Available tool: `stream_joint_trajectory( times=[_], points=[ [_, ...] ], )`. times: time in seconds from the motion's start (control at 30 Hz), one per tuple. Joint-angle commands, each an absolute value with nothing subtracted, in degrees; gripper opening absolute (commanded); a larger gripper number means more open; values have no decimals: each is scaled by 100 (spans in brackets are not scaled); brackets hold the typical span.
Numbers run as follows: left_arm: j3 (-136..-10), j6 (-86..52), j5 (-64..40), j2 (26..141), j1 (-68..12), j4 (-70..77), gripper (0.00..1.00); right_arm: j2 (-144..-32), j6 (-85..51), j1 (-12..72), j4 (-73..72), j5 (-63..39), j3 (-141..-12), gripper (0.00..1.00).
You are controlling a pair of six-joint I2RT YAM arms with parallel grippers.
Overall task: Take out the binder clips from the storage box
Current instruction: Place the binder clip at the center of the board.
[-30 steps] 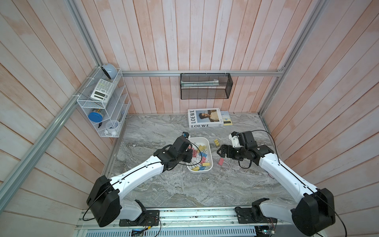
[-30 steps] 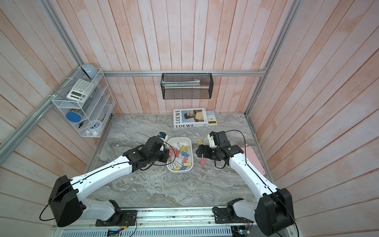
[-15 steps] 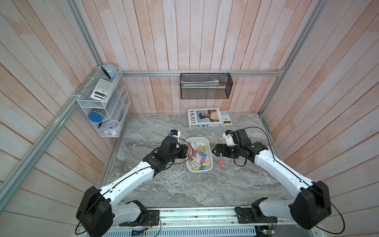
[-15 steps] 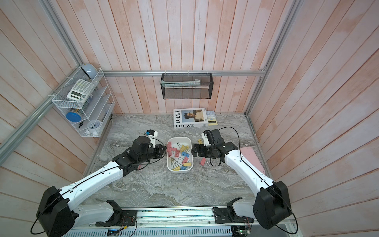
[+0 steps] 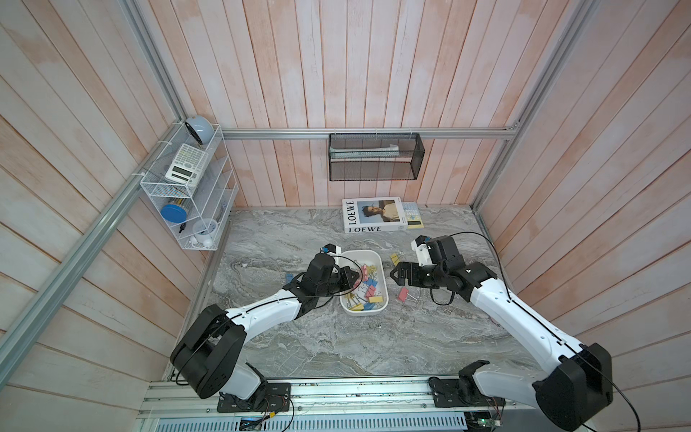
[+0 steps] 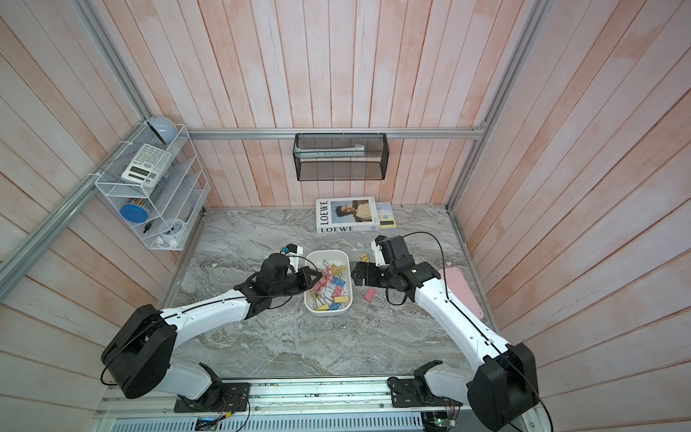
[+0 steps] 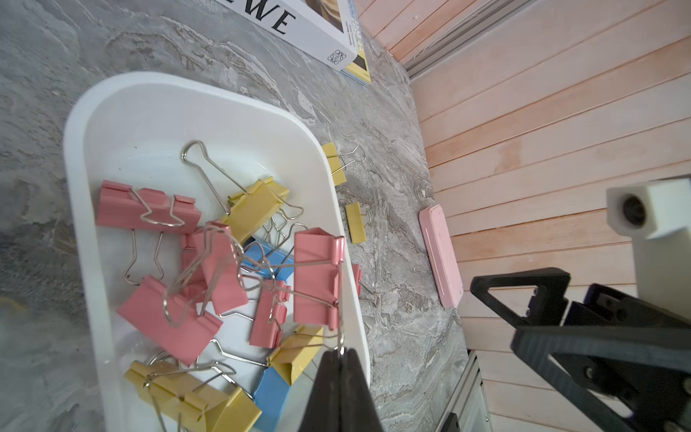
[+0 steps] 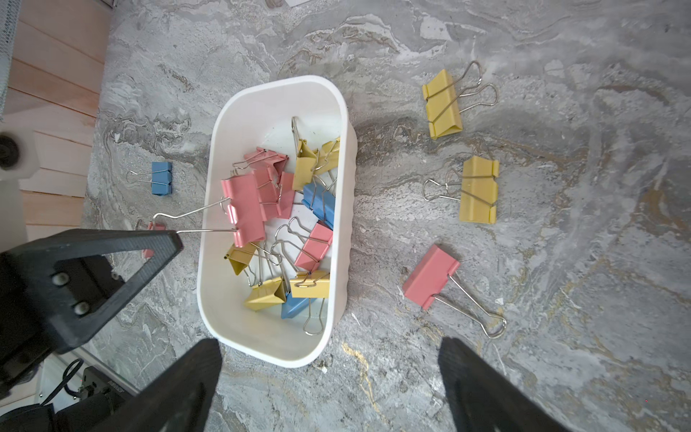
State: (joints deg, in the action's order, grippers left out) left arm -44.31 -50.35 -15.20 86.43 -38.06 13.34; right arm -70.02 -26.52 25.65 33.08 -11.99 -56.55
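Note:
The white storage box (image 5: 361, 254) (image 6: 327, 254) stands mid-table with several pink, yellow and blue binder clips (image 7: 168, 321) (image 8: 318, 204) heaped inside. My left gripper (image 7: 340, 351) (image 5: 359, 278) is over the box, shut on the wire handle of a pink binder clip (image 7: 316, 276) (image 8: 243, 211) that stands above the heap. My right gripper (image 8: 329, 346) (image 5: 392, 276) hovers open just right of the box, holding nothing. On the table lie two yellow clips (image 8: 443, 104) (image 8: 478, 189) and a pink one (image 8: 430, 276) to the right, and a blue one (image 8: 161, 177) to the left.
A LOEWE book (image 5: 372, 215) lies against the back wall. A flat pink case (image 6: 461, 291) lies at the right wall. A black mesh basket (image 5: 375, 157) hangs on the back wall and a white wire shelf (image 5: 187, 194) on the left wall.
My left arm drew back to the left of the box, then came back over it, still shut. My right gripper barely moved and stayed open.

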Motion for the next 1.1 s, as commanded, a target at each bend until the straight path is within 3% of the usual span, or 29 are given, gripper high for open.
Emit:
stream_joint_trajectory(
  times=[0.0, 0.2, 0.47, 0.67, 1.07],
  points=[
    [-4210, -5504, -1748, 8851, -3823, 2363, 0, -6865, -2628, 2591, 3189, -1077, -5494, 98],
    [-3952, -6024, -1315, 8997, -3821, 3095, 0, -6839, -2615, 2592, 3141, -1058, -5459, 98],
    [-3811, -5665, -867, 8958, -3810, 3229, 0, -6883, -2663, 2593, 3045, -1115, -5384, 98],
    [-4070, -6396, -1652, 9509, -3656, 3768, 0, -6903, -2628, 2586, 3112, -1084, -5423, 98],
    [-3826, -7068, -1940, 9651, -3630, 3902, 0, -6829, -2604, 2590, 3016, -1010, -5300, 98]
  ],
)
